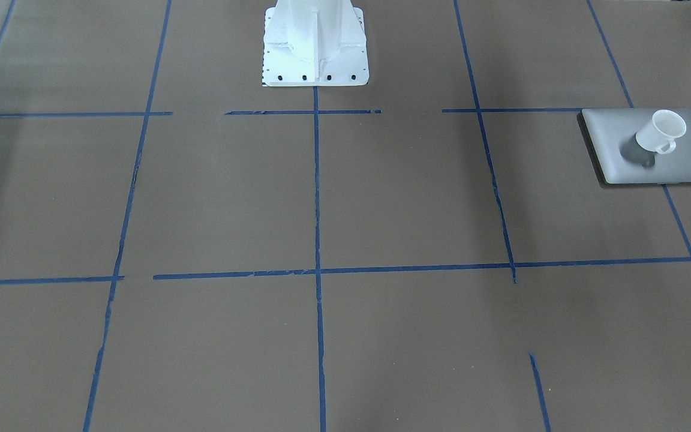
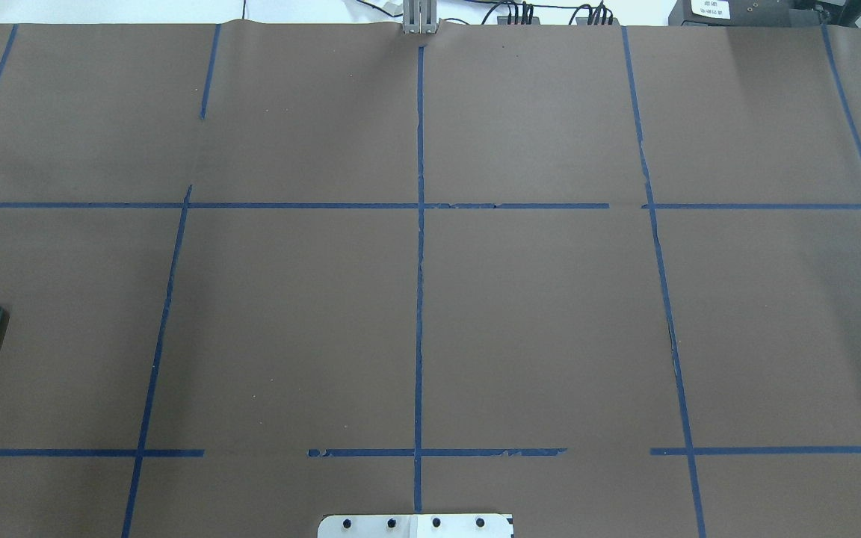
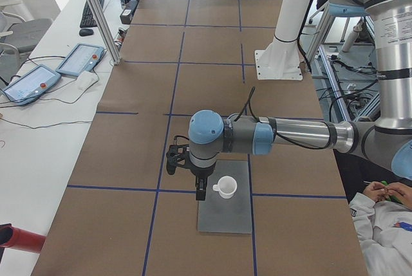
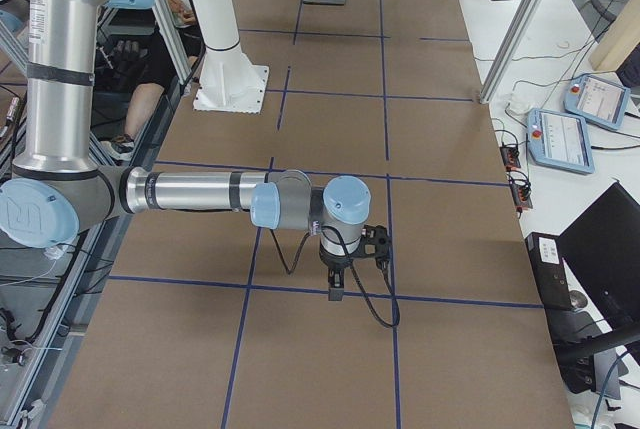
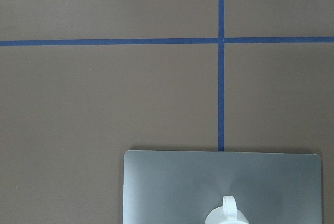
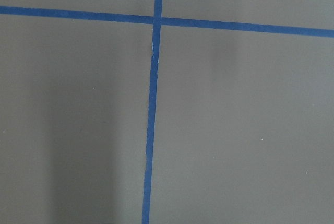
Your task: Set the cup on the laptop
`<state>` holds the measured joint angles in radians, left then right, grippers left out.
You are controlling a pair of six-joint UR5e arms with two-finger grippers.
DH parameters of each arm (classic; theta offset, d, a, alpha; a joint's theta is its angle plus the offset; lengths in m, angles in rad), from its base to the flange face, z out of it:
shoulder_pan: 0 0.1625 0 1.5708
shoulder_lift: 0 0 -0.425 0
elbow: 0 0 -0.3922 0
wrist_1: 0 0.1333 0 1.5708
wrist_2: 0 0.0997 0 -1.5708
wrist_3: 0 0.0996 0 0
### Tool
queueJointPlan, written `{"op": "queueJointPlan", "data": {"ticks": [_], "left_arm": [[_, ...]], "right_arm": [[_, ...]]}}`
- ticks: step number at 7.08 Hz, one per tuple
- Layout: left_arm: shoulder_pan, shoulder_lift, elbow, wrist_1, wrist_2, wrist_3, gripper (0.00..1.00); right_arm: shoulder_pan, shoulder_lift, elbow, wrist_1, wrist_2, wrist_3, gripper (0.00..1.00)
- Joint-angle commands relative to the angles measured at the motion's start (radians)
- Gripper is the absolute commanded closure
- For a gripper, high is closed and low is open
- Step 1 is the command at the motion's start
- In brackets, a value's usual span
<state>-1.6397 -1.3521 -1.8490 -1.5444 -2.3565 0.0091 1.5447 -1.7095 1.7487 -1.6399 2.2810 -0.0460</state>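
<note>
The grey laptop [image 1: 681, 165] lies at the left end of the brown surface [image 1: 381, 198], about midway between the robot's edge and the opposite edge. The little white cup [image 1: 660, 133] stands on the laptop's lid, mouth up. The left pincer [image 3: 201, 193] hangs in the air beside the cup and does not touch it. I cannot tell if it is released or clenched. Farther along, toward the right end, the right pincer [image 4: 335, 291] hangs over blue tape lines [image 6: 151, 130]. I cannot tell its state either.
</note>
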Motion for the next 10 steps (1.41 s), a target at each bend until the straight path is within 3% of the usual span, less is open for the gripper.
{"op": "queueJointPlan", "data": {"ticks": [1, 5, 6, 10], "left_arm": [[0.000, 0.005, -0.001, 0.003, -0.059, -0.001, 0.00], [0.038, -0.005, 0.011, 0.018, -0.006, 0.035, 0.00], [0.037, -0.004, 0.039, 0.027, -0.009, 0.111, 0.00], [0.035, -0.007, 0.036, 0.030, -0.017, 0.118, 0.00]], "right_arm": [[0.000, 0.001, 0.000, -0.001, 0.000, 0.000, 0.00], [0.000, 0.001, 0.000, 0.000, 0.000, 0.000, 0.00], [0.000, 0.001, 0.000, 0.000, 0.000, 0.000, 0.00], [0.000, 0.001, 0.000, -0.001, 0.000, 0.000, 0.00]]}}
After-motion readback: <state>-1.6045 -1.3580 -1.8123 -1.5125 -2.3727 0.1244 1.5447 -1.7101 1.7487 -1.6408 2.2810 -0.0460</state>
